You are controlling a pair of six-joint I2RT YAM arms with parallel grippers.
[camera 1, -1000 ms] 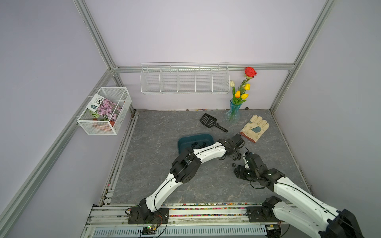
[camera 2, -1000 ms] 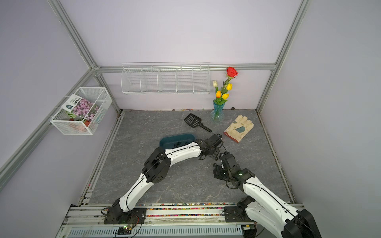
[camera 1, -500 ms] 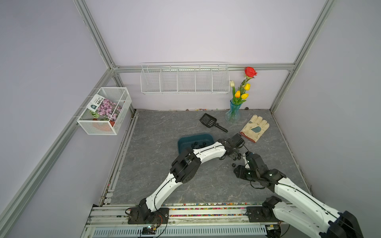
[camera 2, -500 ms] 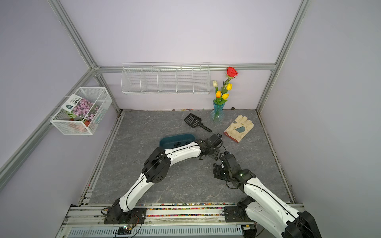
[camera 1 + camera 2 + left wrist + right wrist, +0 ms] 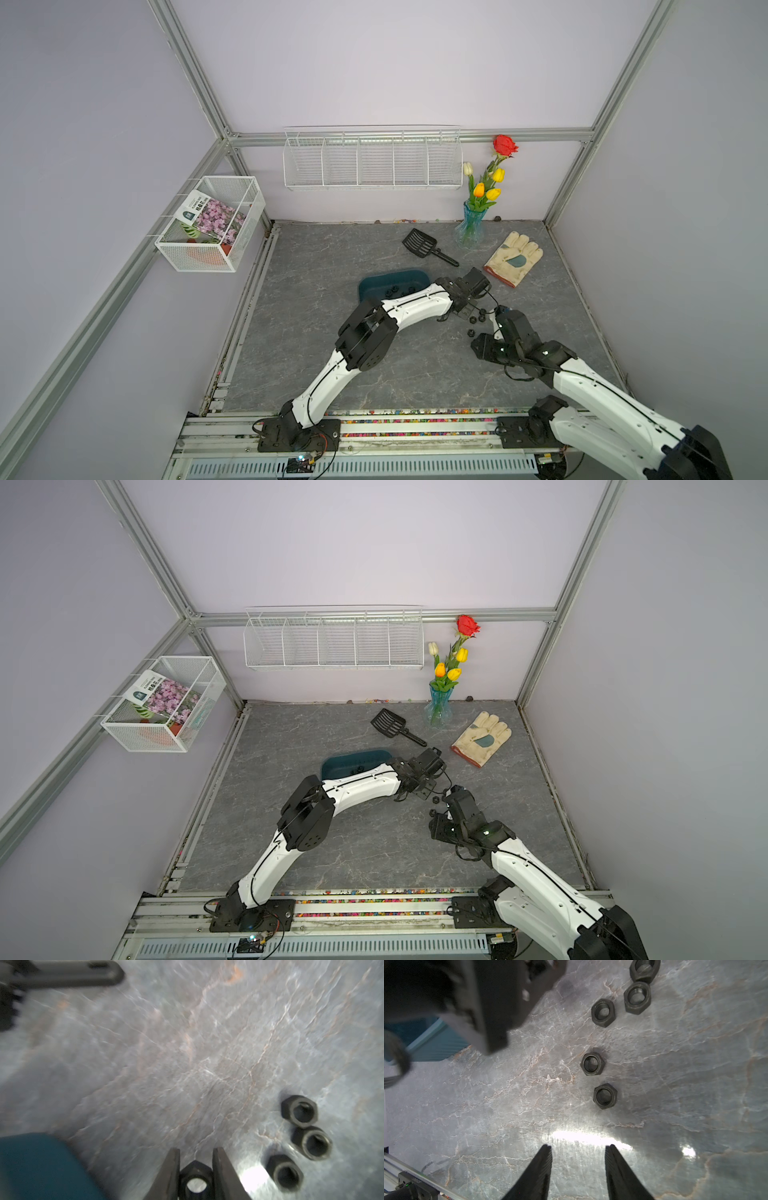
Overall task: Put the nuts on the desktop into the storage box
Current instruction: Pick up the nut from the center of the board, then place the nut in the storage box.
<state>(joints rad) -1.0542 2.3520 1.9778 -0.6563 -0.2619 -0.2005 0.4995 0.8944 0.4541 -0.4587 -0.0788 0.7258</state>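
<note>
Left gripper (image 5: 196, 1149) pinches one nut (image 5: 195, 1180) across its flats: small, hard, dense steel, probably slick. Right gripper (image 5: 578, 1146) hovers part-open and empty. More nuts (image 5: 592, 1064) lie flat on the veined stone desktop (image 5: 675, 1084), and several seemingly sit in the teal plastic storage box (image 5: 395, 275).

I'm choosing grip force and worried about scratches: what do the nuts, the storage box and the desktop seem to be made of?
The nuts: likely steel with a dull black finish; sharp hex edges, threaded bores. The storage box: probably moulded plastic, teal, ribbed outer wall, smooth pale rim. The desktop: polished stone or stone-look laminate; veins and lamp glare, cannot tell which.
</note>
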